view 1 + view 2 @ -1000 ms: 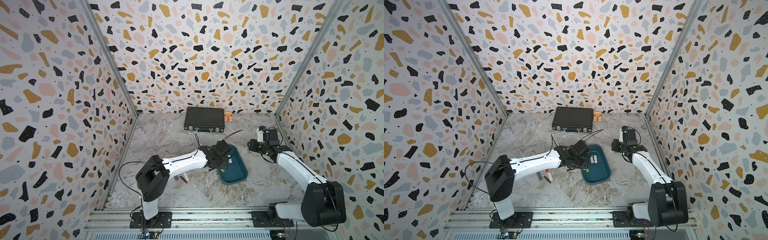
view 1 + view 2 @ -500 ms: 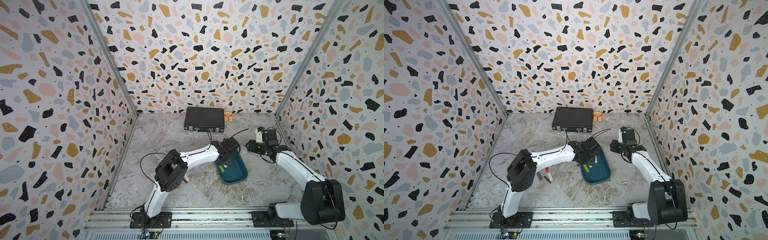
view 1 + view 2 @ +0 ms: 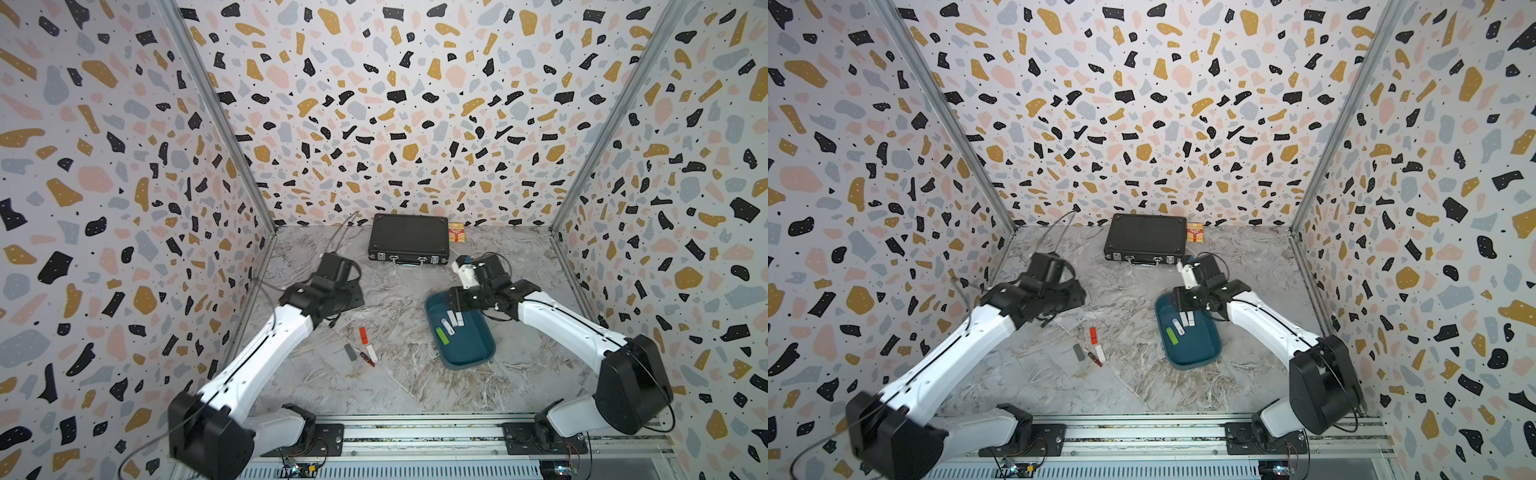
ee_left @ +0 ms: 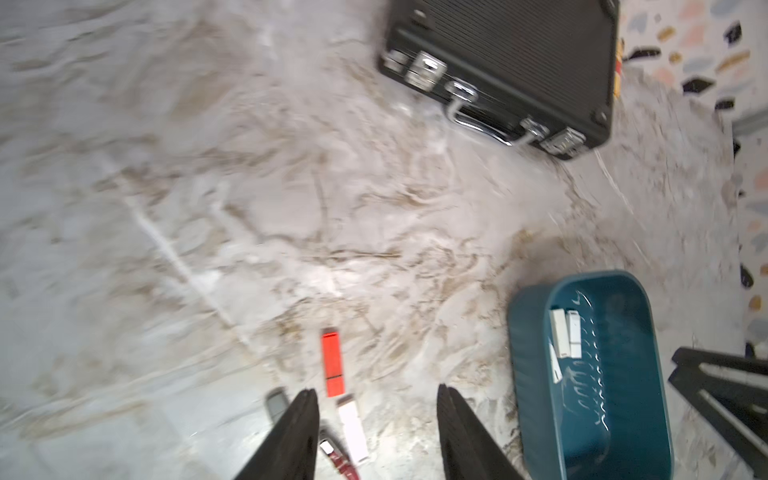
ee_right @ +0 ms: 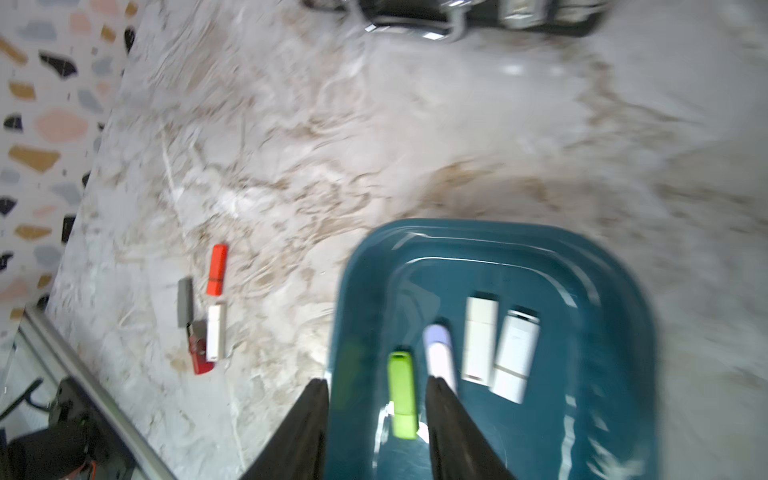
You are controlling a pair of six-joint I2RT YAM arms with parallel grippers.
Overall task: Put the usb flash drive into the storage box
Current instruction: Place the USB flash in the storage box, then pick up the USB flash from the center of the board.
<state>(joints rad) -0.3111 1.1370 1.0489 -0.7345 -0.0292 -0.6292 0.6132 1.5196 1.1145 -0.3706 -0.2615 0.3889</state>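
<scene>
**A:** Left claw (image 4: 376, 392) is spread wide with nothing in it, hanging over the loose sticks on the tabletop (image 4: 208, 166).

**B:** Yes. The orange stick (image 4: 332, 361) lies just past its fingertips. The white stick (image 4: 353, 432) shows between the fingers, close to one of them. That same finger partly hides the grey stick (image 4: 276, 405) and the dark red stick (image 4: 343, 463).

**A:** And the right claw (image 5: 376, 382)?

**B:** Spread as well, and empty. It hangs over the end of the box (image 5: 582, 266) nearest the black case (image 3: 409, 241).

**A:** What's inside the box?

**B:** The green stick (image 5: 403, 395) lies flat on the box floor, framed between the right fingers. Three pale sticks (image 5: 480, 338) lie just beside it. The four loose ones are well apart from the box.
</scene>
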